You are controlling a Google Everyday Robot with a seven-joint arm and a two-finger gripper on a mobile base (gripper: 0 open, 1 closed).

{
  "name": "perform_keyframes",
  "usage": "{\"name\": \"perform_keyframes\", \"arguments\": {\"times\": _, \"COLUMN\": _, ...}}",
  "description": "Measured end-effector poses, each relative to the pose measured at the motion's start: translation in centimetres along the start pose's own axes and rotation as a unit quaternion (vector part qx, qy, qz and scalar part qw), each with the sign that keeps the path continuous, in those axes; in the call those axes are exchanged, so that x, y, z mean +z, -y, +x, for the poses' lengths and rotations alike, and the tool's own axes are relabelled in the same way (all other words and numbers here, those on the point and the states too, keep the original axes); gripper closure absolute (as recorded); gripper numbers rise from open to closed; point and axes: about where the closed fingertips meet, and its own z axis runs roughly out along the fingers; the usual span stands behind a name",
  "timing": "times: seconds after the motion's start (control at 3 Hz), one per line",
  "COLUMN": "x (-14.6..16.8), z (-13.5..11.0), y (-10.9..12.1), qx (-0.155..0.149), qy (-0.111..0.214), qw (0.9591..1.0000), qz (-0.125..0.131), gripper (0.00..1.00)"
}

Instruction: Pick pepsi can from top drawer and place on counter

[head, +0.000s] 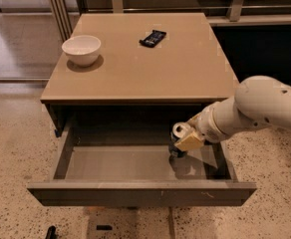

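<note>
The pepsi can [179,132], dark blue with a silver top, is in the right part of the open top drawer [120,163]. My gripper [184,143] reaches into the drawer from the right and is shut on the can. A tan finger pad [190,141] lies against the can's near side, and the other finger is hidden behind it. The can is upright and a little above the drawer floor, with its shadow below. The tan counter [145,68] is above the drawer.
A white bowl [81,49] stands at the counter's left rear. A flat black wrapped bar [152,37] lies at the counter's rear middle. The drawer's front panel [140,193] sticks out toward me. Speckled floor surrounds the cabinet.
</note>
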Motion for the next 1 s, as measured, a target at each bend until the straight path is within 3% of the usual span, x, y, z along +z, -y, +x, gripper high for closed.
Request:
{"name": "perform_keyframes", "arguments": {"times": 0.33, "x": -4.8, "z": -5.3, "y": 1.2, "qx": 0.016, "qy": -0.033, "qw": 0.9993, "qz": 0.005, "gripper": 1.00}}
{"name": "perform_keyframes", "arguments": {"times": 0.67, "x": -6.4, "z": -7.1, "y": 0.6, "qx": 0.033, "qy": -0.053, "qw": 0.9979, "qz": -0.013, "gripper": 1.00}}
{"name": "perform_keyframes", "arguments": {"times": 1.0, "x": -6.4, "z": -7.1, "y": 0.6, "qx": 0.033, "qy": -0.053, "qw": 0.9979, "qz": -0.013, "gripper": 1.00}}
